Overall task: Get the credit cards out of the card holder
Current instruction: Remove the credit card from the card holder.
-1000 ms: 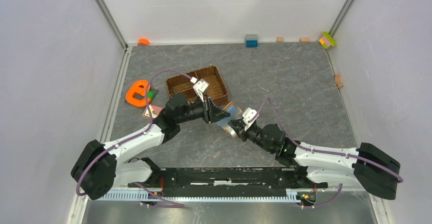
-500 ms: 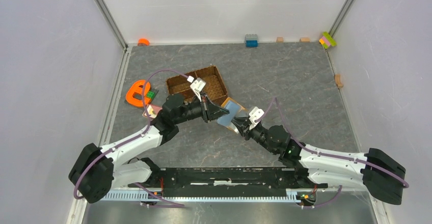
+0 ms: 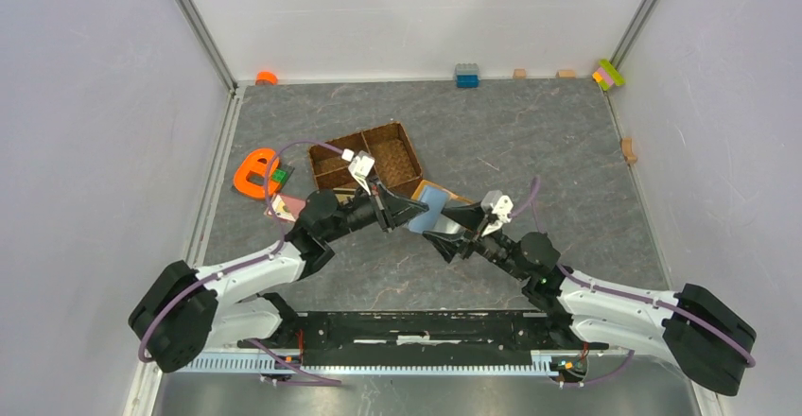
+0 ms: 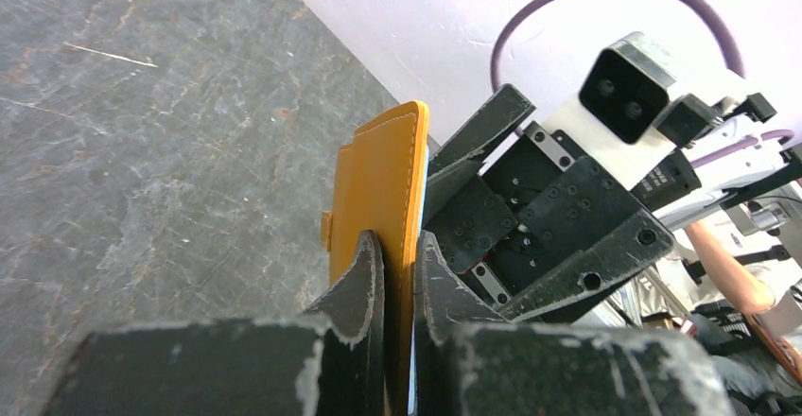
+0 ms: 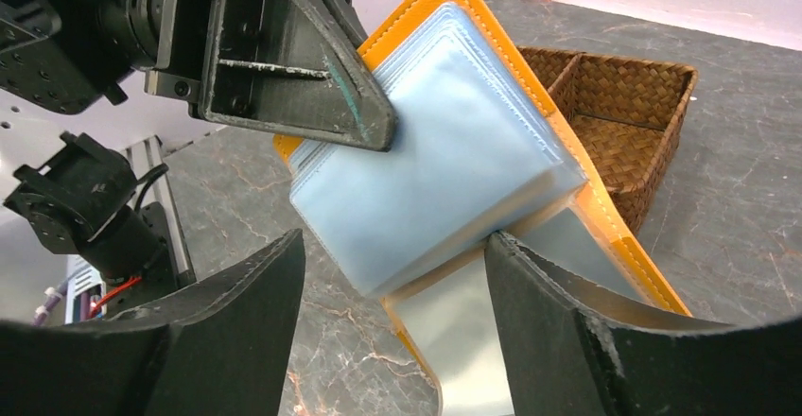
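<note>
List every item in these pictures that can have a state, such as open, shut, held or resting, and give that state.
Orange leather folding card holder, open, pale blue lining exposed, held up off the table.
Left gripper, shut on the card holder's cover.
Right gripper, open, jaws either side of the lining's lower corner.
Brown woven divided tray, resting on the table, untouched.
</note>
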